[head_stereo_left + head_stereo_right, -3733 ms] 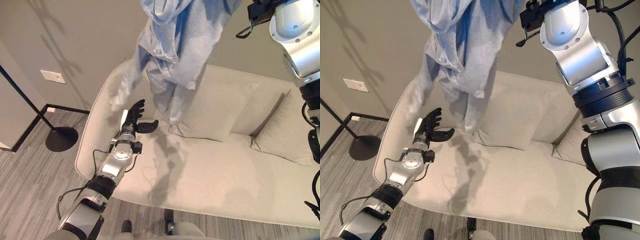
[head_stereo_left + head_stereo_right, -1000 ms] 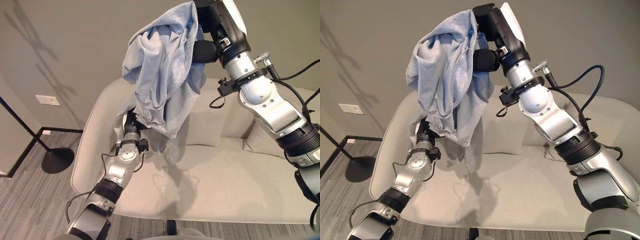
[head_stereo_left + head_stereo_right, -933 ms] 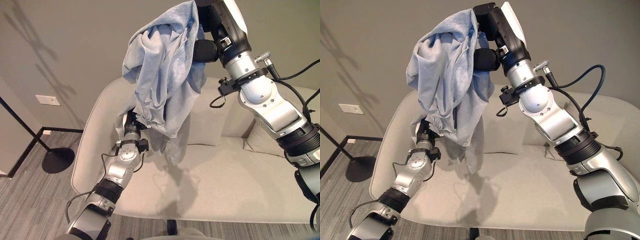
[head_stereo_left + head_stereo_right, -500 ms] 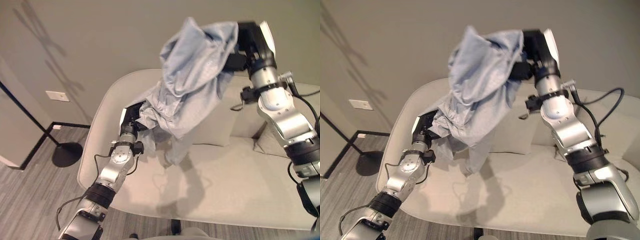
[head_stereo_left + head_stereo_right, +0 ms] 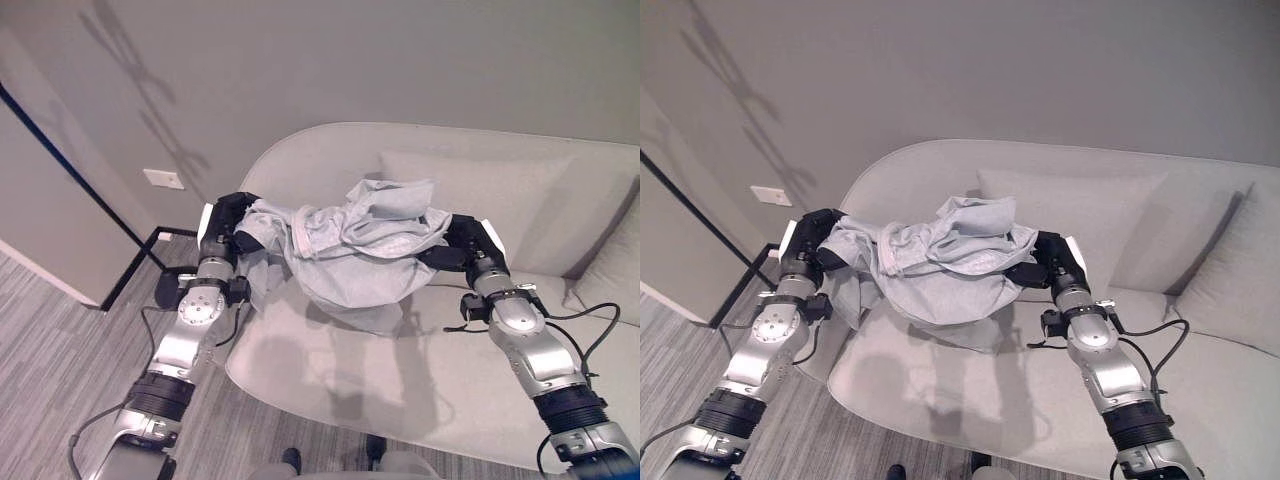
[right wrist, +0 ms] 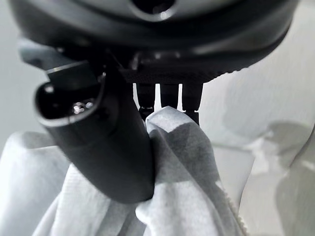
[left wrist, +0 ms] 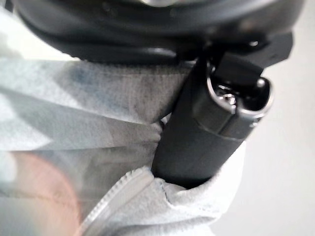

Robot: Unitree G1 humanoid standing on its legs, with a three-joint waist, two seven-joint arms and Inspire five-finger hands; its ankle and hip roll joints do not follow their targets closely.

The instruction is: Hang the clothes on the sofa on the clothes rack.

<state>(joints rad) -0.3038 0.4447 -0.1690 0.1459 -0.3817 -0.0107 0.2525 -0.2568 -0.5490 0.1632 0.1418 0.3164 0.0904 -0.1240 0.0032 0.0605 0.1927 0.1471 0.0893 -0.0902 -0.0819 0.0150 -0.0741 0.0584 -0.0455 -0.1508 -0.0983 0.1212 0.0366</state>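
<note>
I have the light grey-blue garment [image 5: 350, 250] strung between both hands, clear of the sofa [image 5: 330, 360] and hanging above the seat's front left corner — none of it rests on the cushions as far as I can see. My left hand [image 5: 232, 222] is clenched on one bunched end; in its wrist view the thumb [image 7: 206, 128] presses down into a fold beside what looks like a zipper edge, so I take this for a jacket or hoodie. My right hand [image 5: 1045, 262] grips the other end, and its wrist view shows the thumb [image 6: 106, 147] pinching cloth against the fingers. The fabric is soft and limp: it sags in a belly between the two grips and holds no shape of its own. I judge it light, not fragile, but prone to slide through a shallow pinch and to snag by its loose folds. To hang it I would want hold near the collar or shoulders rather than mid-body bunches — which part each hand has now I cannot tell. A dark slanted pole [image 5: 70, 170] stands off the sofa's left end, perhaps the rack.
</note>
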